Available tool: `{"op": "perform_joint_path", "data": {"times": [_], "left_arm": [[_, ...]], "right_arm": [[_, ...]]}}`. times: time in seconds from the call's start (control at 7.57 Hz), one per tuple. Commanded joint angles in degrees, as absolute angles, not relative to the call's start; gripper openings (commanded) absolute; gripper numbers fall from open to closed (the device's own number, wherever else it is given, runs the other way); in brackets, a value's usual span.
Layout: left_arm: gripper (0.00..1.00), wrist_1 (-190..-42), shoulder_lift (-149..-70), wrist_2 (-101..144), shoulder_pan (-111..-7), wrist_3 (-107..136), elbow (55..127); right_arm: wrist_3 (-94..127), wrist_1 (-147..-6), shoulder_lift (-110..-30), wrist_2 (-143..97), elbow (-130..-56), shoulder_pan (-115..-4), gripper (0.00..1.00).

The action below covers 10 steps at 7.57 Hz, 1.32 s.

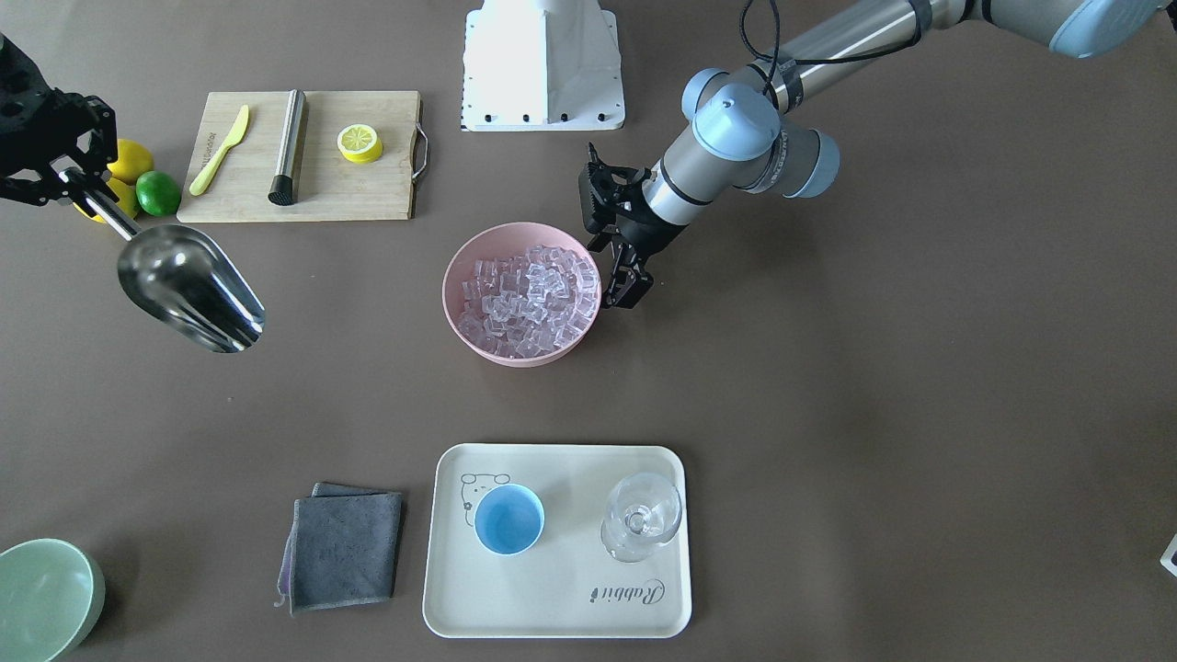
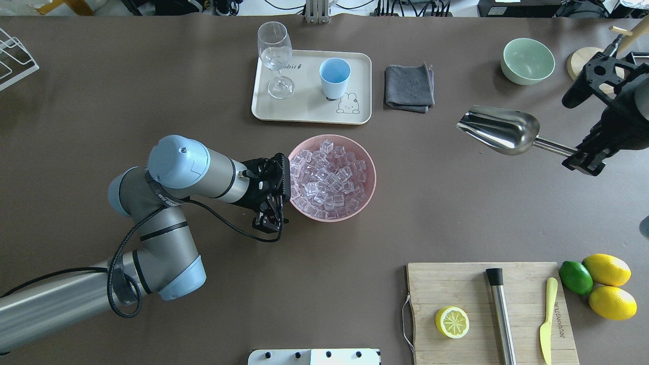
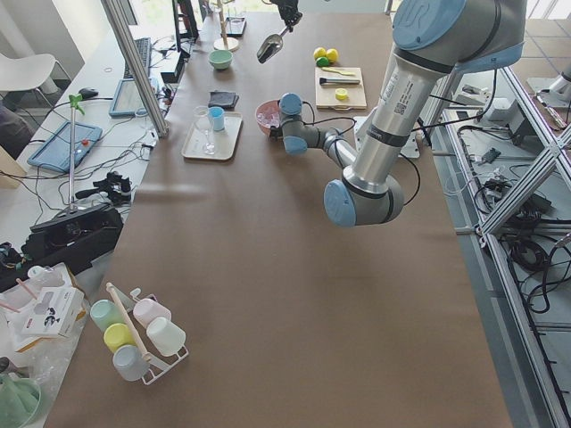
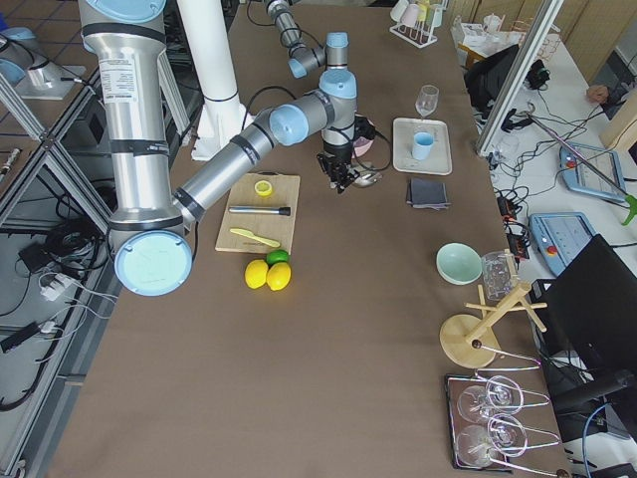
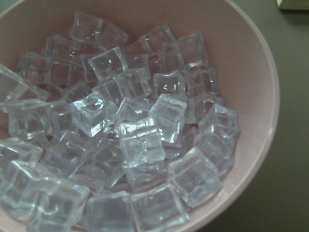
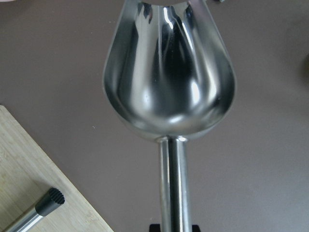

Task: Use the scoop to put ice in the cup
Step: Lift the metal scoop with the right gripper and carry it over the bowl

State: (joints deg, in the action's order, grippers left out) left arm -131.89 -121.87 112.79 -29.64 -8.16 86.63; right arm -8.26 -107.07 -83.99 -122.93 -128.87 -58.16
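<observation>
The right gripper (image 2: 583,159) is clenched on the thin straight rod handle of the scoop (image 2: 499,129), holding it in the air above the brown counter (image 2: 152,76), well apart from everything else. The scoop's deep rounded trough is polished steel, mirror-bright inside, and holds nothing.

The ice (image 2: 327,177), many small glassy cubes with softened edges, is heaped in a round pink bowl (image 2: 374,177) with a smooth matte wall near the middle of the counter. The left gripper (image 2: 274,218) sits just beside that bowl's rim on the robot's left side; I cannot tell whether its jaws are parted or closed.

Beyond the bowl lies a cream rectangular tray (image 2: 304,111) with rounded corners and a rabbit drawing. On it stand, both upright, the light-blue cup (image 2: 334,76), round and holding no ice, and a clear stemmed glass (image 2: 275,56). Just beside the tray lies a folded grey cloth (image 2: 409,86) with a soft nap, and farther right a pale green bowl (image 2: 527,61).

Near the robot, a wooden cutting board (image 2: 456,284) carries a lemon half (image 2: 452,322), a steel cylinder (image 2: 502,314) with a black end and a yellow knife (image 2: 546,319). Beside it lie 1 lime (image 2: 575,277) and 2 lemons (image 2: 607,269).
</observation>
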Motion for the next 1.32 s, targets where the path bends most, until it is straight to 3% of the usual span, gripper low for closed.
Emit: {"op": "perform_joint_path", "data": {"times": [0.0, 0.26, 0.66, 0.92, 1.19], "left_arm": [[0.99, -132.4, -121.9, 110.3, -29.6, -6.4, 86.0], [0.99, -134.5, -120.8, 111.0, -31.8, -6.3, 86.3], [0.99, -134.6, -120.8, 111.0, -32.5, -4.7, 86.3], [0.99, -134.5, -121.3, 110.9, -31.9, -1.1, 86.0], [0.99, -134.5, -121.6, 110.7, -30.7, -1.0, 85.7]], "right_arm": [[-13.8, -128.1, -70.0, -118.8, -133.1, -53.9, 0.0], [-16.1, -133.7, -65.0, -108.7, -132.3, -45.2, 0.0], [-19.3, -138.8, -57.7, -108.5, -127.5, -42.0, 0.0], [-22.1, -145.7, -46.5, -106.5, -118.7, -41.6, 0.0], [-22.7, -145.9, -42.3, -103.3, -111.6, -39.8, 0.0]]}}
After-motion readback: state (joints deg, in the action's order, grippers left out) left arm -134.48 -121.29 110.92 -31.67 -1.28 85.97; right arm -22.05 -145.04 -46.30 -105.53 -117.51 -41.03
